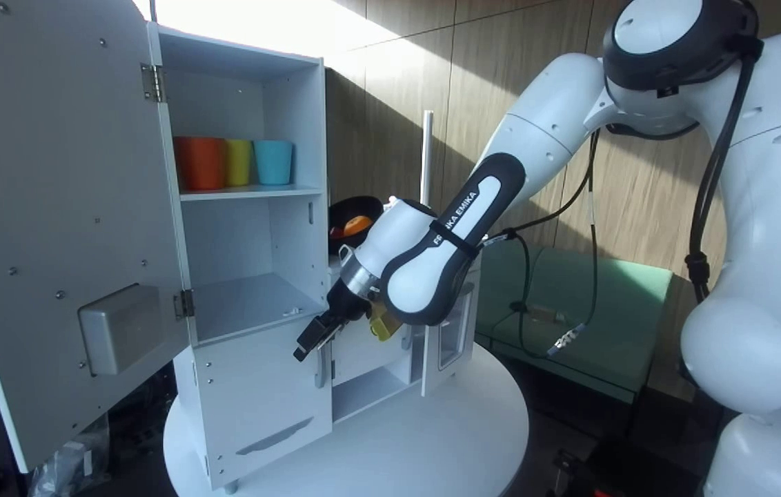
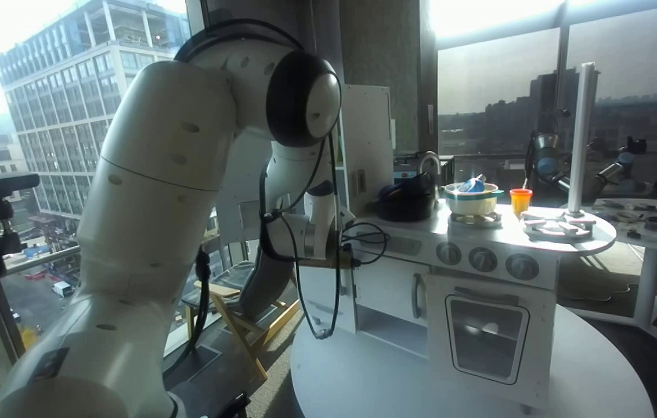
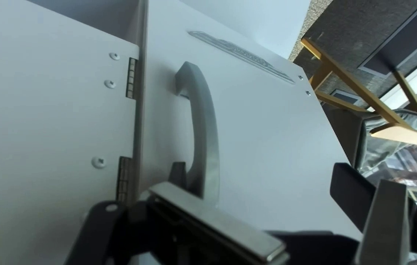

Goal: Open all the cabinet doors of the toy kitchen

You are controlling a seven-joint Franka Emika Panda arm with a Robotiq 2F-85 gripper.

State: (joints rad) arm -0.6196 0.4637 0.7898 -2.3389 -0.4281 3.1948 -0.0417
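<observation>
Exterior view: one door of the four in sight looks done on a white, child-sized toy kitchen [image 1: 228, 241], set on a round white table [image 1: 425, 442]. From left, a tall, flat white fridge door [image 1: 66, 200] with a grey, box-shaped fitting [image 1: 118, 331] stands wide open on its metal hinges [image 1: 153, 84], baring orange, yellow and blue cups [image 1: 239, 163] inside. Below, a shorter white fridge door [image 1: 259, 400] appears shut and is probably the one in hand: in the wrist view, black, metal-backed fingers [image 3: 354, 197] stand spread on either side of its curved grey handle [image 3: 205, 125], one just beside it, the other well clear. Whether the nearer one touches it cannot be told; the pull itself looks yet to come. Next along, a small white panel door [image 2: 386, 284] above an open niche [image 2: 395, 332] seems closed and left to do. At far right, beneath three round grey knobs [image 2: 482, 259], a white, windowed oven door [image 2: 487, 342] waits as well; it is not swung wide, though whether it is slightly ajar is unclear.
</observation>
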